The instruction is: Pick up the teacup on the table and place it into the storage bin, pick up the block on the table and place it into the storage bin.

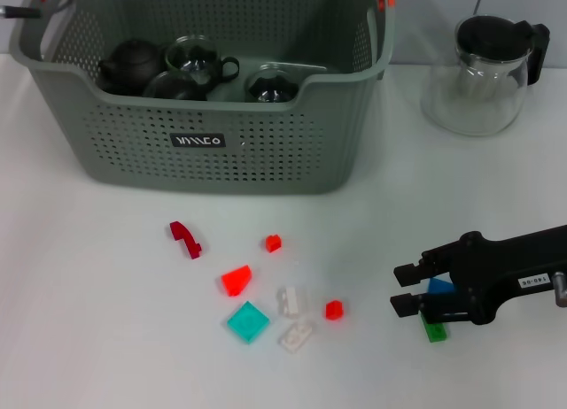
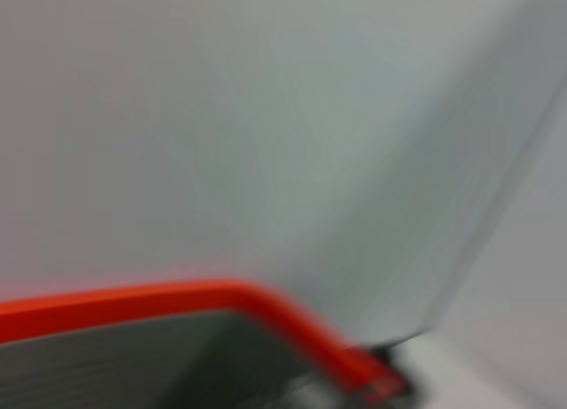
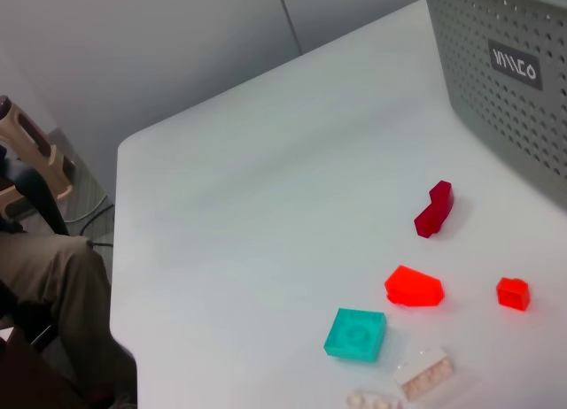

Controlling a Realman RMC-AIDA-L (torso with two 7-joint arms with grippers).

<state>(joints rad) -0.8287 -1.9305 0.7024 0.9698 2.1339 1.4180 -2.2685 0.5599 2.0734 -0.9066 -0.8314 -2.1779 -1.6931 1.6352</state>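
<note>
The grey-green storage bin [image 1: 221, 152] stands at the back of the white table [image 1: 89, 320] and holds a dark teapot [image 1: 128, 65] and glass teacups [image 1: 197, 57]. No teacup shows on the table. Several small blocks lie in front of the bin: a dark red curved one [image 1: 185, 239], an orange wedge [image 1: 236, 280], a teal square [image 1: 247, 321], small red ones [image 1: 273, 243] and clear ones [image 1: 292, 300]. My right gripper [image 1: 406, 288] is open at the right, low over the table, pointing left; a blue block [image 1: 440, 286] and a green block [image 1: 435, 331] lie by it. A dark bit of my left arm [image 1: 13, 11] shows by the bin's left handle.
A glass pitcher [image 1: 483, 73] with a black lid stands at the back right. The right wrist view shows the bin wall [image 3: 505, 90], the dark red block [image 3: 434, 210], the orange wedge [image 3: 413, 287], the teal square [image 3: 356, 333], and the table's far edge with a seated person's leg [image 3: 44, 276] beyond it.
</note>
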